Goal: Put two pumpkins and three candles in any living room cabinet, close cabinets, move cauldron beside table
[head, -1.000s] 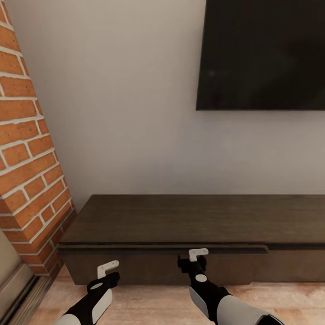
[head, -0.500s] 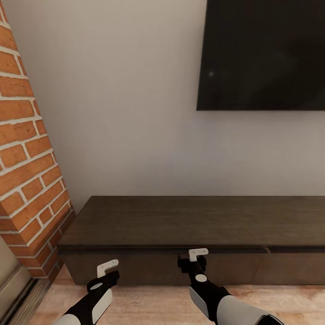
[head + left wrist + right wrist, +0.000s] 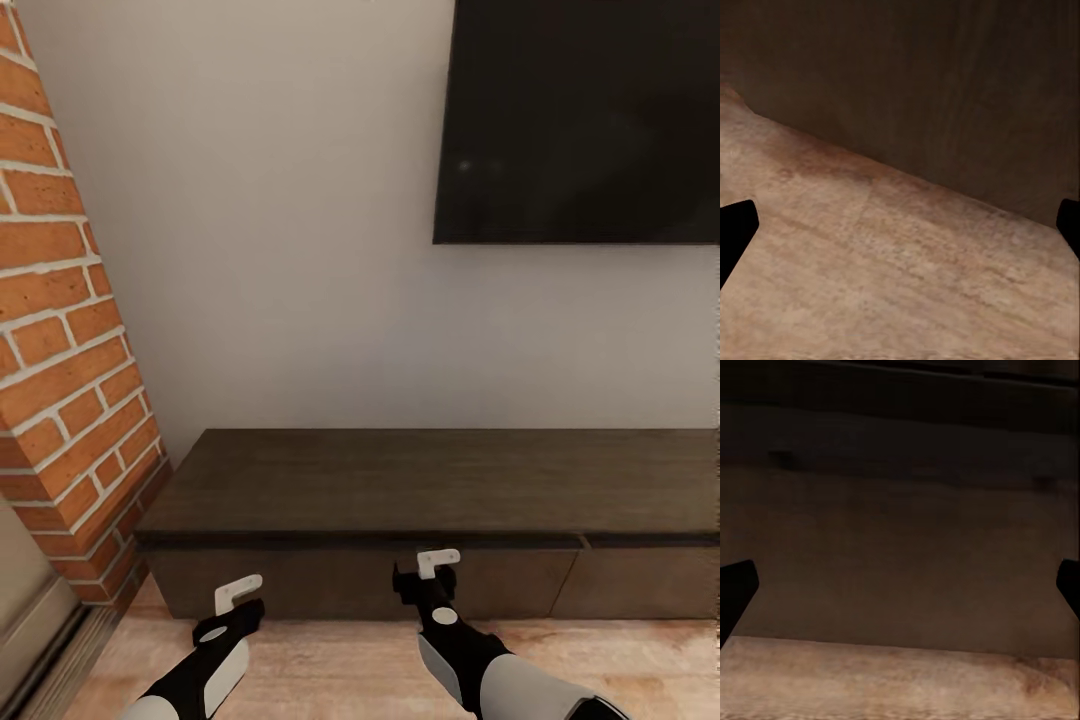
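The long, low dark brown cabinet [image 3: 420,485] stands against the wall under the TV, its drawer fronts flush and shut. My left gripper [image 3: 240,600] hangs open just in front of the cabinet's left end, low over the wood floor. My right gripper [image 3: 425,572] is open too, close to the cabinet front near its middle. The left wrist view has the dark cabinet face [image 3: 915,82] above floor planks, with the left gripper [image 3: 900,232] holding nothing. The right wrist view has the cabinet front [image 3: 900,532] close ahead between the open right gripper [image 3: 900,592]. Pumpkins, candles, cauldron and table are out of view.
A red brick fireplace [image 3: 60,350] juts out at the left, beside the cabinet's end. A black wall TV [image 3: 580,120] hangs above the cabinet on the pale wall. Light wood plank floor [image 3: 330,660] runs under both arms. A pale door frame [image 3: 40,620] sits at the lower left.
The cabinet's long left drawer front, which stood out slightly a second ago, now sits flush. The view has shifted a little; both arms keep their places in it.
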Controlling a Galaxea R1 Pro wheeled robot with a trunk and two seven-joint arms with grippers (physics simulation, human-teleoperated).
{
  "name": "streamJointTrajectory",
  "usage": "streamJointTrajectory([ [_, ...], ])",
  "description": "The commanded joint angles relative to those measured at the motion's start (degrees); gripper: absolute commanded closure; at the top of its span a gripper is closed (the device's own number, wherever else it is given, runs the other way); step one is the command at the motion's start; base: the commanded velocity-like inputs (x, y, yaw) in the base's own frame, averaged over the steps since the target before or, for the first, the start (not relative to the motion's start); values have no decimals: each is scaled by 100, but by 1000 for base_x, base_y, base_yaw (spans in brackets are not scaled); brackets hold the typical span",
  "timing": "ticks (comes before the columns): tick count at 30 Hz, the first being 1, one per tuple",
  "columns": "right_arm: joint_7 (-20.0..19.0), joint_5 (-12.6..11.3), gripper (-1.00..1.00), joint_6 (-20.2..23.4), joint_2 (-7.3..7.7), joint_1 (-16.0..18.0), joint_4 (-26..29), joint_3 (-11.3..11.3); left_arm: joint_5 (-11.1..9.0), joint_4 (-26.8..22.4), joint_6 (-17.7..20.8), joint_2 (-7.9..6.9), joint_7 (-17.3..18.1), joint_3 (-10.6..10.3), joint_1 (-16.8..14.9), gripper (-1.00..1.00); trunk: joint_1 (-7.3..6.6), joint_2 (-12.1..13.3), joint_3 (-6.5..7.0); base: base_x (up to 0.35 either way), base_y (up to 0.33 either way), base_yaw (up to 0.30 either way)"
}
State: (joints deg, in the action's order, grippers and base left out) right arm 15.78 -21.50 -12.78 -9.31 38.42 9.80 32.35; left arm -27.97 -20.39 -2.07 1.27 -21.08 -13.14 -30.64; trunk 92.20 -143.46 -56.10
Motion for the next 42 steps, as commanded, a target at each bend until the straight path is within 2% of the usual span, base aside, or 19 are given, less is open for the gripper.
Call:
streamJointTrajectory([
  [1,22,-56,-100,-22,0,5,-5,50,-61,-1,-21,-4,-36,-48,-4,-100,-4,-3,-5,-305,0,0],
  [16,47,-92,-100,-47,5,7,-17,23,-79,33,-30,3,-37,-49,-7,-100,-4,-3,-5,-323,0,0],
  [19,71,-131,-100,-48,25,2,-35,8,-82,323,-38,3,-41,-48,-8,-100,-4,-3,-5,-89,0,0],
  [22,74,-141,-100,-55,51,-10,-46,-5,-95,836,-122,-21,-42,-48,-8,-100,-10,0,39,-26,0,0],
  [23,74,-142,-100,-71,62,-20,-47,-8,-100,1181,-446,-32,-28,-48,-7,-100,-12,2,61,-7,0,0],
  [24,74,-143,-100,-79,64,-23,-48,-8,-100,1259,-565,-33,-19,-48,-8,-100,-15,3,83,-6,0,0],
  [26,76,-143,-100,-147,68,-35,-51,-9,-102,1515,-1068,-36,14,-48,-11,-100,-20,6,128,-3,0,0],
  [29,86,-150,-100,-344,75,-64,-62,-19,-100,1675,-1444,-38,38,-45,-8,-100,-28,10,194,-1,0,0],
  [34,84,-428,-100,-994,86,-300,-322,-22,-95,1784,-1608,-31,50,-48,-9,-100,-41,16,305,0,0,0],
  [39,72,-501,-100,-1191,88,-479,-382,-20,-94,1843,-1624,-32,52,-48,-7,-100,-60,37,414,0,0,0],
  [42,60,-500,-100,-1227,88,-576,-395,-19,-94,1852,-1627,-37,52,-48,-10,-100,-126,157,468,0,0,0],
])
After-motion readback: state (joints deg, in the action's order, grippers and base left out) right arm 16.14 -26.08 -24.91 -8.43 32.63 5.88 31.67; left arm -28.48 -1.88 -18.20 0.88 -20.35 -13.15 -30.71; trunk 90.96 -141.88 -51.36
